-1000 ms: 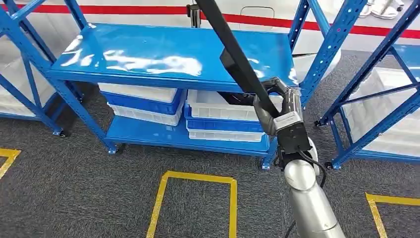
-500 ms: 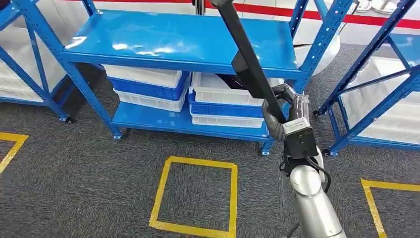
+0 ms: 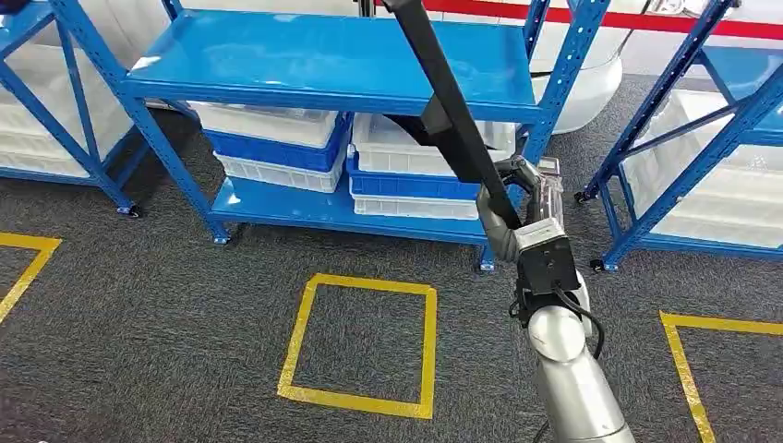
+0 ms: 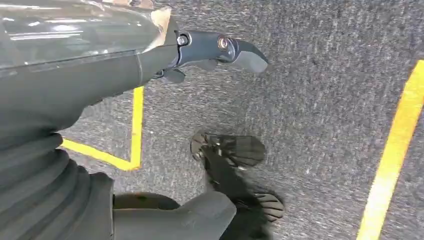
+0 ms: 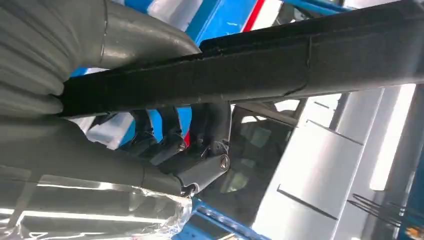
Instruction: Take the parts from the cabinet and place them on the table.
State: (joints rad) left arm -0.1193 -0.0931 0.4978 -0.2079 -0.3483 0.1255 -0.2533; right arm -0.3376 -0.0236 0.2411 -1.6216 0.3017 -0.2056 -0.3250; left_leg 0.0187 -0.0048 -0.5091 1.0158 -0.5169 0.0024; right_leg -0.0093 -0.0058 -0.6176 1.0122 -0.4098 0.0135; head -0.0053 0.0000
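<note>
A long black bar-shaped part (image 3: 450, 115) slants up from the lower right toward the top middle of the head view, crossing in front of the blue cabinet rack (image 3: 332, 60). My right hand (image 3: 519, 198) grips the part near its lower end, just in front of the rack's right front post. In the right wrist view the black part (image 5: 280, 70) runs across the picture with the dark fingers (image 5: 200, 145) wrapped under it. My left hand (image 4: 125, 65) hangs over the grey carpet, fingers apart and holding nothing.
Stacked white and blue bins (image 3: 277, 148) sit on the rack's lower shelf, and its top shelf is bare. More blue racks stand at the left (image 3: 55, 83) and right (image 3: 683, 120). A yellow square (image 3: 360, 341) is marked on the carpet in front.
The whole view has shifted: the rack now sits higher and farther off, and more carpet and the yellow square show. My right hand still holds the black part.
</note>
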